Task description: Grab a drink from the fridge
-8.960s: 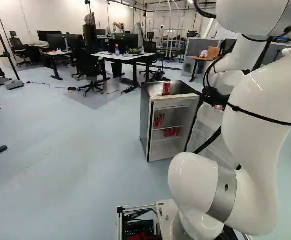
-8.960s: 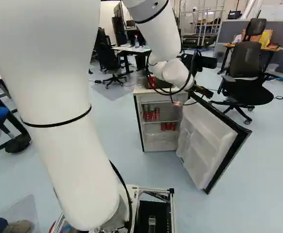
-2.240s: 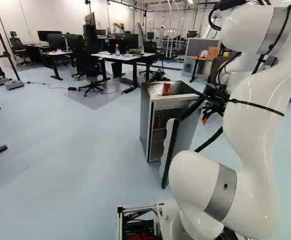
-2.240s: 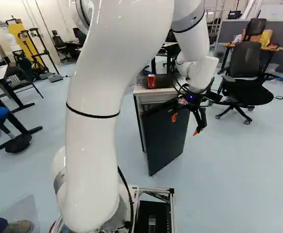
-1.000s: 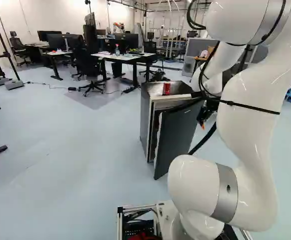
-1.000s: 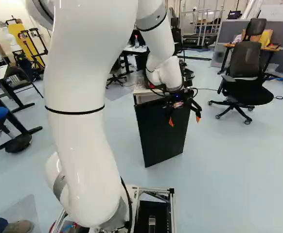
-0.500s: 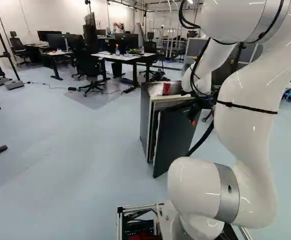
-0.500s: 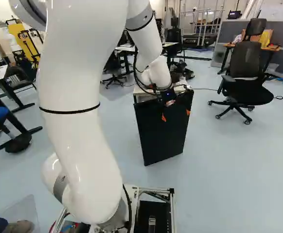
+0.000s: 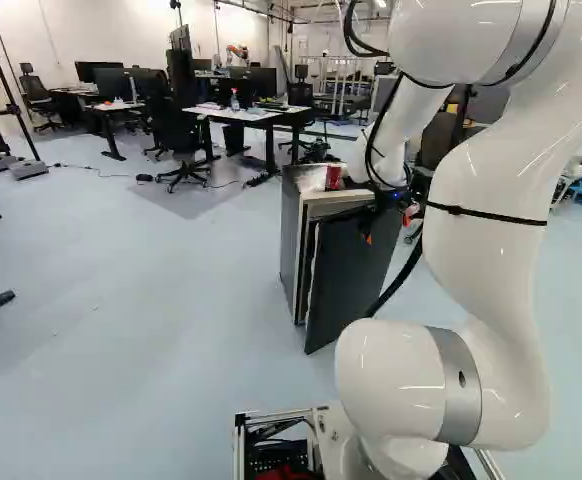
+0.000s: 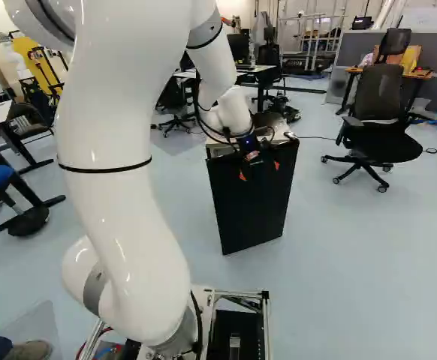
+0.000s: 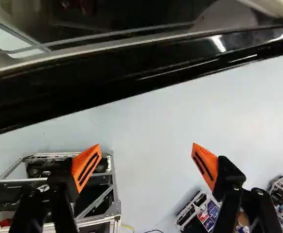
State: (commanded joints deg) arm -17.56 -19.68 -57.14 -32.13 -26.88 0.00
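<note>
"Black fridge door [image 10: 252, 214], ahead of the widely spread gripper [image 10: 259, 171], has swung nearly shut."

"And the drink?"

"Red can [image 9: 333, 177], atop the fridge [image 9: 290, 235] beyond the gripper; only closing likely remains."

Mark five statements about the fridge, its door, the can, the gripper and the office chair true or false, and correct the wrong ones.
1. A red can stands on top of the fridge. True.
2. The gripper is clamped on a can. False: the gripper's fingers stand apart, with nothing between them.
3. The fridge door stands wide open. False: the fridge door stands across the fridge's front.
4. The pads on the gripper's fingers are orange. True.
5. A black office chair stands at the right of the right base view. True.
</note>
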